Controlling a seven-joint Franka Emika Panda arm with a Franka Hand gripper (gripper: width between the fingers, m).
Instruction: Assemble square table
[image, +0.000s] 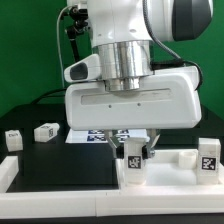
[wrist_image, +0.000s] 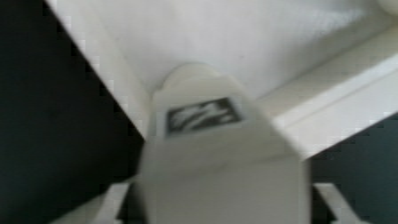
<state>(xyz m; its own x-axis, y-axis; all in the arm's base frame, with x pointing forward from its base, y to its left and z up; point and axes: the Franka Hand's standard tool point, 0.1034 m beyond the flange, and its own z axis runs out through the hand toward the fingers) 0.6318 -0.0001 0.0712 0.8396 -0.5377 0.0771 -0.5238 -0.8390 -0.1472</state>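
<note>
Exterior view: the two-finger gripper (image: 137, 152) hangs under the broad white arm housing (image: 130, 100), jaws clamped on a short white plastic tagged leg (image: 133, 167), which stands upright.

Taking the gripper as dial centre, the large flat white plastic square panel (image: 170, 182) lies low in the frame, from five o'clock round to three o'clock. The held leg is at the panel's edge. Whether the two touch cannot be told, and the panel's edge tag cannot be made out.

Legs counted in this view: four.
- One is held.
- A second leg (image: 207, 158) stands at three o'clock, by the panel's far side.
- A third leg (image: 45, 131) and a fourth leg (image: 13, 140) lie at nine o'clock, well apart from the panel.

The black table surface (image: 60, 165) shows bare at eight o'clock. One marker board (image: 97, 137) sits at ten o'clock, partly hidden by the arm. One plain white bar (image: 8, 175) shows at eight o'clock, at the frame edge.

Wrist view: one leg only, the held one, fills the centre with its tag facing the camera. That close view of the tag is something the exterior view does not give. White surfaces and dark table lie blurred beyond it. The other three legs and the marker board do not appear here.
</note>
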